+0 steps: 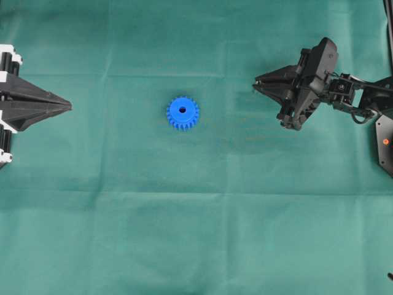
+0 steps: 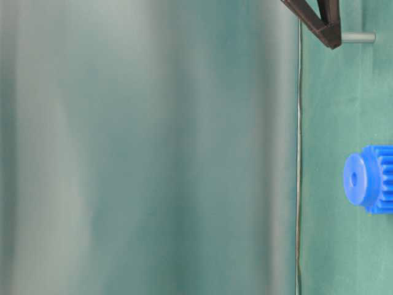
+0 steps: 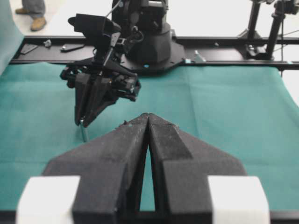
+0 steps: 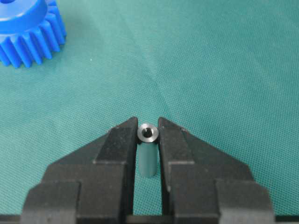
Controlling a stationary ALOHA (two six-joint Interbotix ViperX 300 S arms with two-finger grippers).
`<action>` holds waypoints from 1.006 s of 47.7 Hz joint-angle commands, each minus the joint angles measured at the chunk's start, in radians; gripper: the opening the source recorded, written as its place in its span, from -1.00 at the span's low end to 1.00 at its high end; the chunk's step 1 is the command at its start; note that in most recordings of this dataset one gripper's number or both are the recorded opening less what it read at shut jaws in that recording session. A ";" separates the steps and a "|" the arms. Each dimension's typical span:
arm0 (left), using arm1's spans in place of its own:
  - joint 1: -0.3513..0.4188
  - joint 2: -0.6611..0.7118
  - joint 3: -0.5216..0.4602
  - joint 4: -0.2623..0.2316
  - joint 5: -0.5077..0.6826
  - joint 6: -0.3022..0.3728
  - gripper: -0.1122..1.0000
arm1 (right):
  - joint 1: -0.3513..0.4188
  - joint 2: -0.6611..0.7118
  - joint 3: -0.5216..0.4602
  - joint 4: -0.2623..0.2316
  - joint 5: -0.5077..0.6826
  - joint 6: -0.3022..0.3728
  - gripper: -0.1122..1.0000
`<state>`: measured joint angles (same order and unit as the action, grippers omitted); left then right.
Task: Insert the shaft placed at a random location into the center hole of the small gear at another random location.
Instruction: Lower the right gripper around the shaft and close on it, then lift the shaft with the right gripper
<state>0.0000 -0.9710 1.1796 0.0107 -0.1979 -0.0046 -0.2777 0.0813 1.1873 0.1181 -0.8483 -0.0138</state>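
The small gear [image 1: 182, 112] is a bright blue toothed wheel lying flat mid-table, its center hole [image 1: 182, 110] facing up. It also shows in the table-level view [image 2: 368, 179] and at the top left of the right wrist view [image 4: 28, 32]. The shaft [image 4: 148, 133], a short silver-grey pin, stands upright between the tips of my right gripper [image 4: 148, 128], which press it from both sides. From the left wrist view the shaft [image 3: 84, 133] hangs below the right gripper [image 3: 81, 122]. In the overhead view the right gripper [image 1: 256, 83] is right of the gear and hides the shaft. My left gripper [image 1: 69, 107] rests shut and empty at the left edge.
Green cloth [image 1: 196, 233] covers the whole table. The right arm's base [image 3: 145, 42] and a black rail [image 3: 233, 51] stand at the far edge in the left wrist view. A black bracket [image 1: 384, 144] sits at the overhead view's right border.
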 commanded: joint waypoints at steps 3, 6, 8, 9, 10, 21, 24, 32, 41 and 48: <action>0.000 0.005 -0.021 0.003 -0.005 -0.002 -0.80 | -0.005 -0.032 -0.014 0.003 -0.005 0.006 -0.57; 0.002 0.003 -0.021 0.003 -0.005 -0.002 -0.80 | -0.005 -0.057 -0.015 0.003 0.014 0.006 -0.57; 0.000 0.005 -0.021 0.002 -0.005 -0.002 -0.80 | -0.005 -0.083 -0.015 0.005 0.034 0.005 -0.57; 0.000 0.005 -0.021 0.003 -0.005 -0.002 -0.80 | -0.005 -0.095 -0.017 0.003 0.043 0.005 -0.57; 0.000 0.005 -0.021 0.003 -0.005 -0.002 -0.80 | -0.005 -0.107 -0.017 0.003 0.054 0.003 -0.57; 0.000 0.003 -0.021 0.003 -0.005 -0.003 -0.80 | -0.005 -0.244 -0.031 0.003 0.198 -0.020 -0.57; 0.000 0.005 -0.021 0.003 -0.005 -0.003 -0.80 | -0.005 -0.272 -0.034 0.002 0.227 -0.023 -0.57; 0.000 0.005 -0.021 0.003 -0.005 -0.003 -0.80 | -0.005 -0.296 -0.037 -0.002 0.259 -0.037 -0.57; 0.000 0.005 -0.021 0.003 -0.005 -0.003 -0.80 | -0.005 -0.285 -0.048 0.000 0.264 -0.040 -0.57; 0.000 0.005 -0.021 0.003 -0.005 -0.003 -0.80 | -0.003 -0.265 -0.069 -0.002 0.267 -0.040 -0.57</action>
<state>0.0000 -0.9710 1.1796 0.0123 -0.1979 -0.0061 -0.2777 -0.1871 1.1520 0.1181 -0.5860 -0.0383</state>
